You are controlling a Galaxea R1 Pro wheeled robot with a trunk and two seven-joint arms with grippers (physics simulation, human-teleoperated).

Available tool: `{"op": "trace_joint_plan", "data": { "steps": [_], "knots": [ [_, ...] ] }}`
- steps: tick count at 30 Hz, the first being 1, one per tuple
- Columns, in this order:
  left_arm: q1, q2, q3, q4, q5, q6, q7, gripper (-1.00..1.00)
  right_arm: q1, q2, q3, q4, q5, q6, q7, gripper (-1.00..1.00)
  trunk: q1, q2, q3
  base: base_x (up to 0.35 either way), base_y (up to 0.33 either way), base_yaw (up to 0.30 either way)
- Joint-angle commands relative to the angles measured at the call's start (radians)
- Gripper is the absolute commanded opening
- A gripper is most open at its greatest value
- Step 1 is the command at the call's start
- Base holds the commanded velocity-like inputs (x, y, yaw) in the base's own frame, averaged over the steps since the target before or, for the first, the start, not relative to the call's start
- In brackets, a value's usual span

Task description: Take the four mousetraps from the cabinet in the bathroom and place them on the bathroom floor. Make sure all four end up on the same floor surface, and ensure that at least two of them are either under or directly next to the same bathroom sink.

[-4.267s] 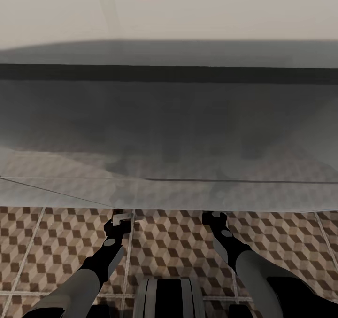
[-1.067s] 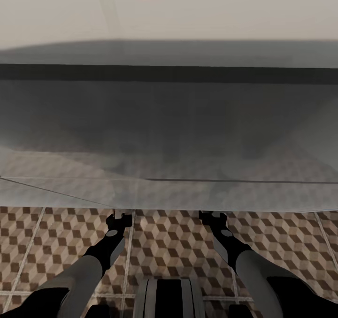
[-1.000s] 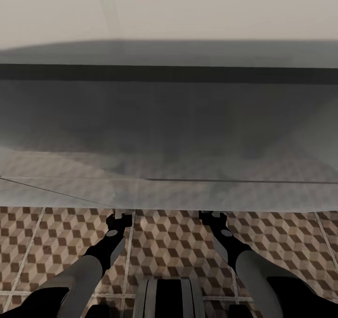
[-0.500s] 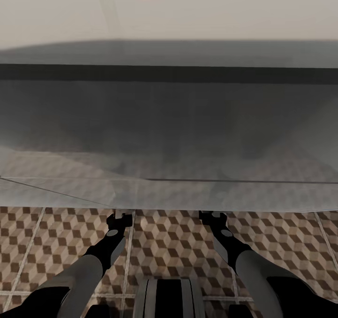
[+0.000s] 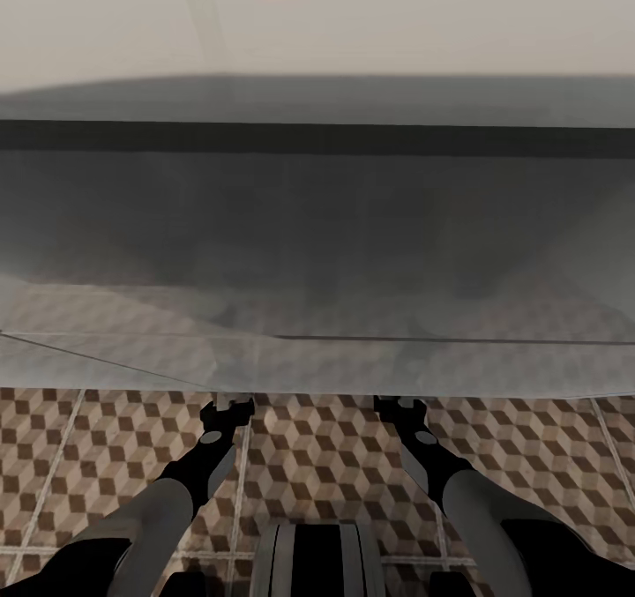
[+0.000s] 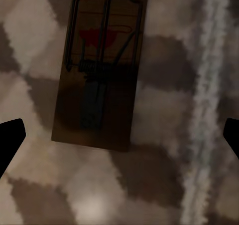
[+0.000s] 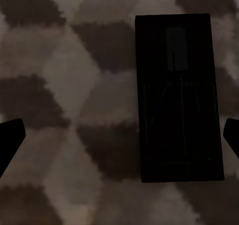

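Mousetrap flat on floor between wide-open empty left tool tips; right tool likewise over second mousetrap

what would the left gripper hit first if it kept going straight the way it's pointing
Probably the mousetrap lying flat on the bathroom floor. The left gripper, open, points down at the tiles, with the trap's near end between its fingertips. Depth is unclear, so it might meet bare tile just beside it.
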Motion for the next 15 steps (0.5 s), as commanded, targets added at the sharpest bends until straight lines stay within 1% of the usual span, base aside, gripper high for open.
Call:
{"op": "trace_joint_plan", "data": {
  "steps": [1, 15],
  "knots": [
    [0.0, -0.001, 0.005, 0.001, -0.004, -0.004, 0.001, 1.0, 0.0, 0.0, -0.004, 0.001, 0.001, -0.004, -0.001, 1.0, 0.0, 0.0, 0.0, 0.0, 0.0, 0.0],
    [0.0, -0.001, 0.005, 0.001, -0.006, -0.005, 0.001, 1.0, 0.0, 0.0, -0.004, 0.001, 0.001, -0.004, -0.001, 1.0, 0.0, 0.0, 0.0, 0.0, 0.0, 0.0]
  ]
}}
